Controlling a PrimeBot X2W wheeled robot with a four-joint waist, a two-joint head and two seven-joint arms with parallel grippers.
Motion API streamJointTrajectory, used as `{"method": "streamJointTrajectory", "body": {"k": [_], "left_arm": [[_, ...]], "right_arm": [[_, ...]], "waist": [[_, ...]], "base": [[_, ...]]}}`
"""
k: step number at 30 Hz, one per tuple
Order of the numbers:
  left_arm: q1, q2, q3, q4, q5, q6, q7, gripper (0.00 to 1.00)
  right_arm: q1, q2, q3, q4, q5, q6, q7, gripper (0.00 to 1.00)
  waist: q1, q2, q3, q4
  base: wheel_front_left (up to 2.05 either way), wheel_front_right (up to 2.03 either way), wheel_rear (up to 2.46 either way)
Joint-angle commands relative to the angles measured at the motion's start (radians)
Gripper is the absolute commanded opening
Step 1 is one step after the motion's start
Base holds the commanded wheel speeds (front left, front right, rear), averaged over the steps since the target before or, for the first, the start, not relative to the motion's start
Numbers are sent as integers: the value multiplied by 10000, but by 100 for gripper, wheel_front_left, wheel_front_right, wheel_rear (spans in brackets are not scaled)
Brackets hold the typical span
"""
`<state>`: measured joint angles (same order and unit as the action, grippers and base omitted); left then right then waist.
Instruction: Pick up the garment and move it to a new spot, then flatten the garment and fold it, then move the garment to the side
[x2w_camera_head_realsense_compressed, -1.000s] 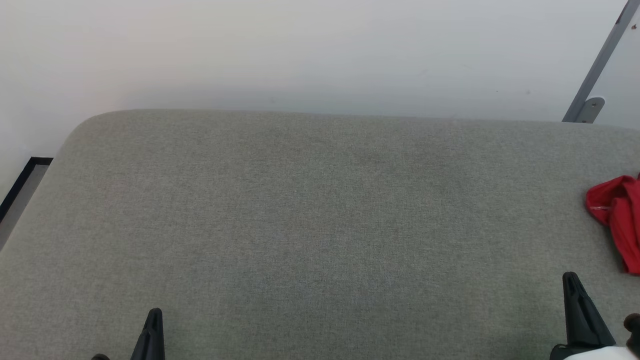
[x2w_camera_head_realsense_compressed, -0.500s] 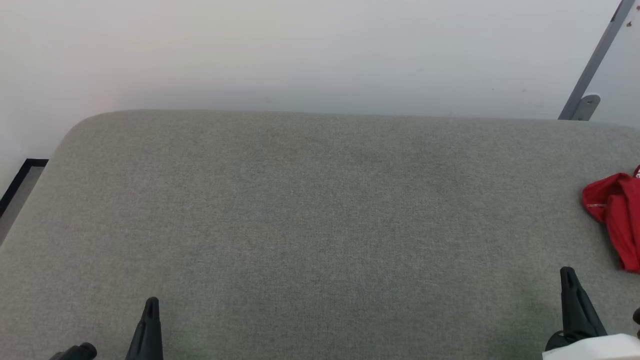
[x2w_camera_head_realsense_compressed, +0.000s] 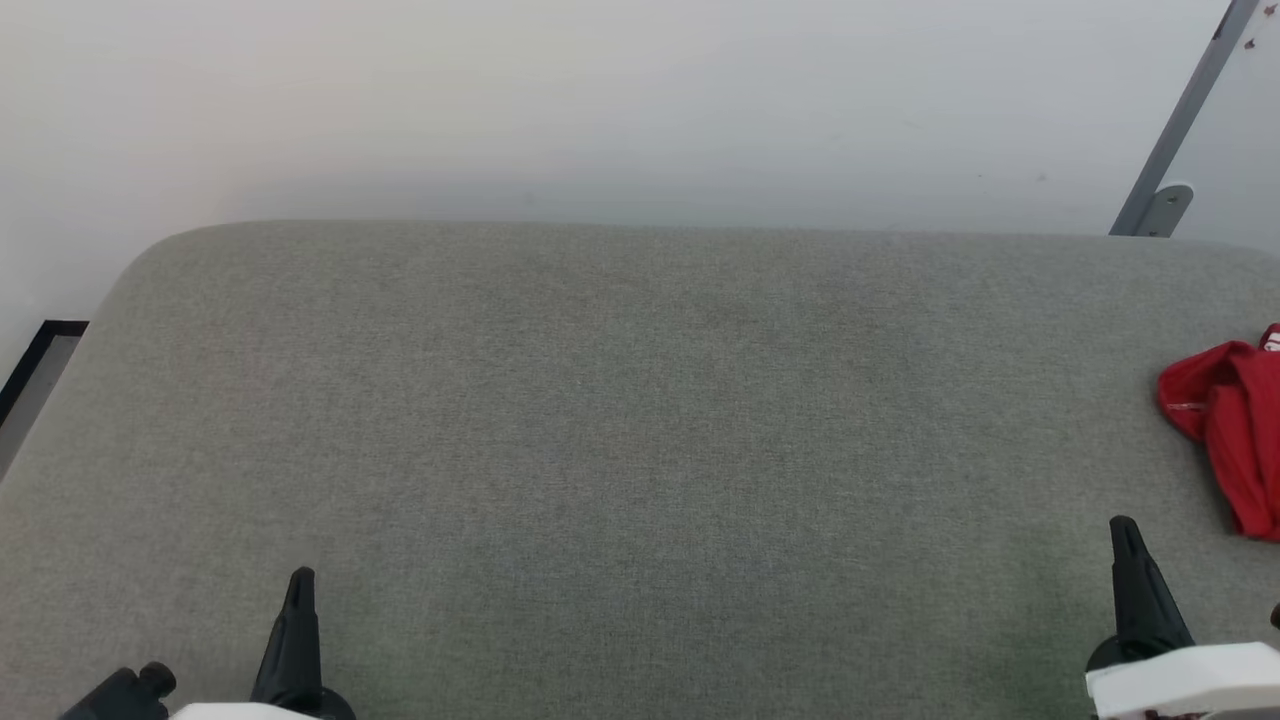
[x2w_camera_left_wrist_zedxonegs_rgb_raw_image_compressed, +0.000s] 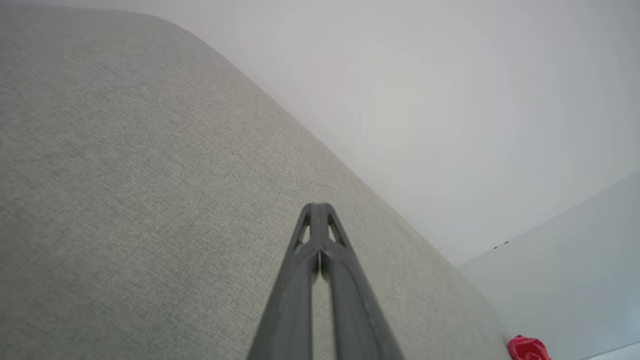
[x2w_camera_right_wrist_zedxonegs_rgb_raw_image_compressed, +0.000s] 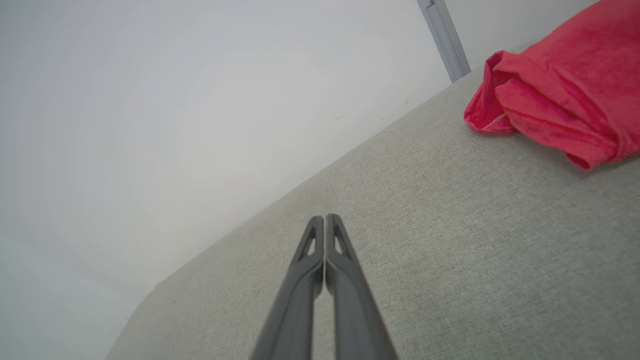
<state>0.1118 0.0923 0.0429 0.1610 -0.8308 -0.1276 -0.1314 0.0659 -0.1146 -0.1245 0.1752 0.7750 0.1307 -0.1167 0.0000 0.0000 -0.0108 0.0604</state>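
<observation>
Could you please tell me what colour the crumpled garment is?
Red; the crumpled fabric garment shows best in the right wrist view.

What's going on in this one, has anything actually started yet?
Nothing is being handled. The red garment lies crumpled on the grey padded surface, at the right edge of the head view, untouched. The robot's left hand and right hand are both shut and empty, over the near side of the surface with fingers pointing away. The right hand is the closer one to the garment but clearly apart from it. The pickup is not yet done.
</observation>
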Motion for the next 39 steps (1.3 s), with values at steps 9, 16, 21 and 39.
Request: {"method": "streamJointTrajectory", "body": {"k": [9, 16, 21, 39], "left_arm": [[-542, -9, 104, 40, -1361, -18, 354, 0], [-747, -36, 146, 128, -2153, -21, 570, 0], [-874, -53, 176, 190, -2667, -23, 716, 0], [-1322, -112, 287, 391, -4336, -31, 1229, 0]], "right_arm": [[-495, 69, 25, 21, 1368, 1, 377, 0], [-655, 138, 35, 95, 2188, 1, 603, 0], [-739, 186, 42, 152, 2733, 1, 755, 0], [-1082, 332, 63, 329, 4507, 1, 1252, 0]], "waist": [[0, 0, 14, -63], [0, 0, 25, -108], [0, 0, 32, -141], [0, 0, 59, -257]], "base": [[0, 0, 0], [0, 0, 0], [0, 0, 0], [0, 0, 0]]}}
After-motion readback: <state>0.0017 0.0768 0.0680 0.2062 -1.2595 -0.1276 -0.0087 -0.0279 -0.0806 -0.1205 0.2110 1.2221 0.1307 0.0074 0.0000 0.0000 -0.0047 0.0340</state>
